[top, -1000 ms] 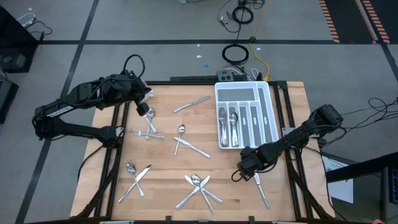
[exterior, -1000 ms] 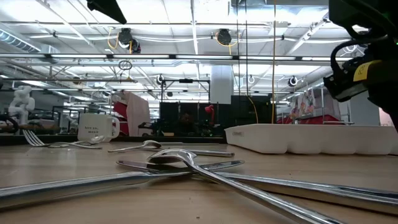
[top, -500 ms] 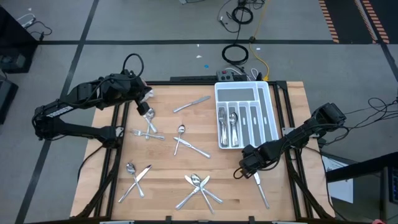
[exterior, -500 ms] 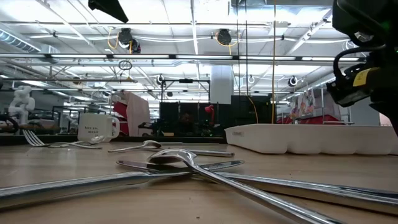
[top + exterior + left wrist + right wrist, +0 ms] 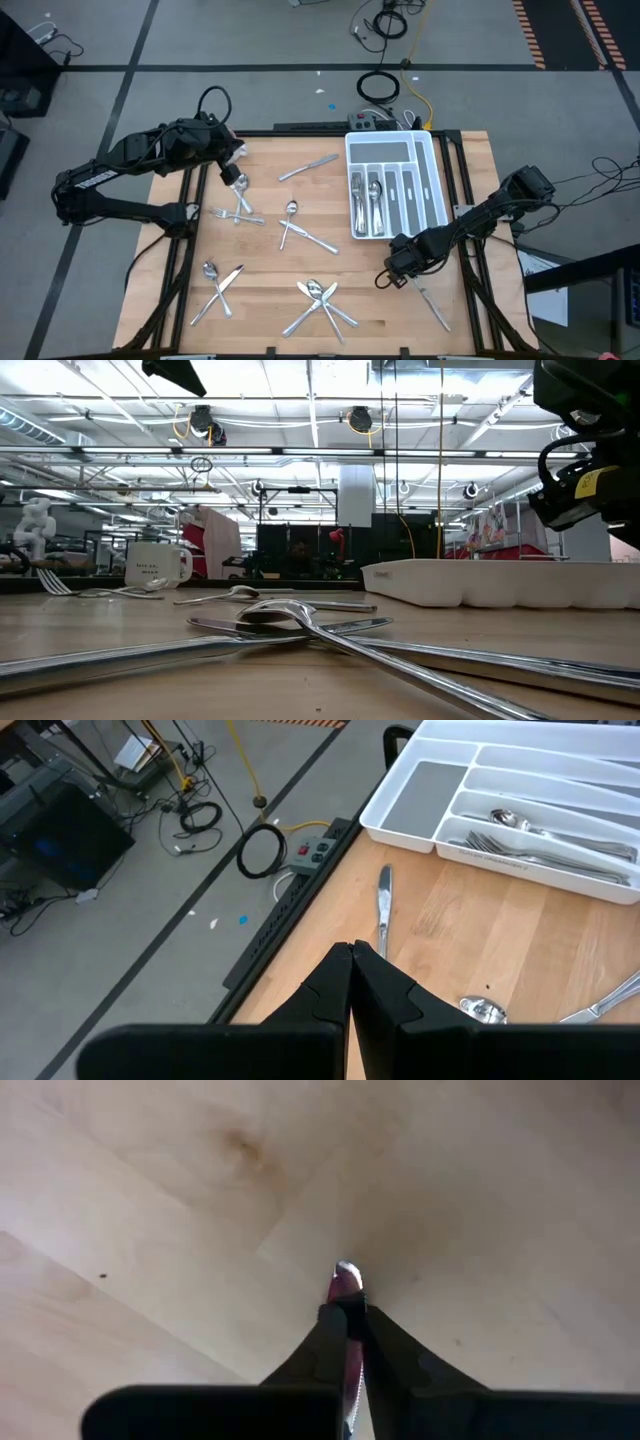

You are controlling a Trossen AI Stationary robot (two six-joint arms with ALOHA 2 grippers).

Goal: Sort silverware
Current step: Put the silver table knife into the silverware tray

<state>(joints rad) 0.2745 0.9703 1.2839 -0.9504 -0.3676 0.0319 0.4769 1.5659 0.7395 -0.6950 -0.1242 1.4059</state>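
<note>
Two grippers, one wooden table (image 5: 270, 260), assorted silverware.

Near edge, high view: crossed cluster of spoon and knives (image 5: 320, 300); to its left, a spoon and knife pair (image 5: 218, 283) lying crossed. The low view shows the near cluster (image 5: 290, 628) as long shiny handles crossing on the wood.

Near right: right gripper (image 5: 398, 268) low over the table, just in front of the tray's near end. Its fingers (image 5: 335, 1345) are pinched narrowly on one slim metal piece, tip (image 5: 347, 1275) showing between them; in the high view this knife (image 5: 428, 300) trails from the gripper toward the near right corner.

Middle: spoon crossed with a knife (image 5: 297, 228); fork group (image 5: 238, 212) to its left.

Far left: left gripper (image 5: 232, 172) above the fork group, beside a spoon bowl. Fingers (image 5: 350, 982) pressed together, nothing seen between them.

Far middle: single knife (image 5: 308, 167) lying apart, also seen from the left wrist (image 5: 384, 905).

Far right: white divided tray (image 5: 432, 180), lengthwise compartments; forks and spoons (image 5: 367, 200) lie in the left-hand slots, the others bare.

Far left in the low view: white mug (image 5: 156, 565).
</note>
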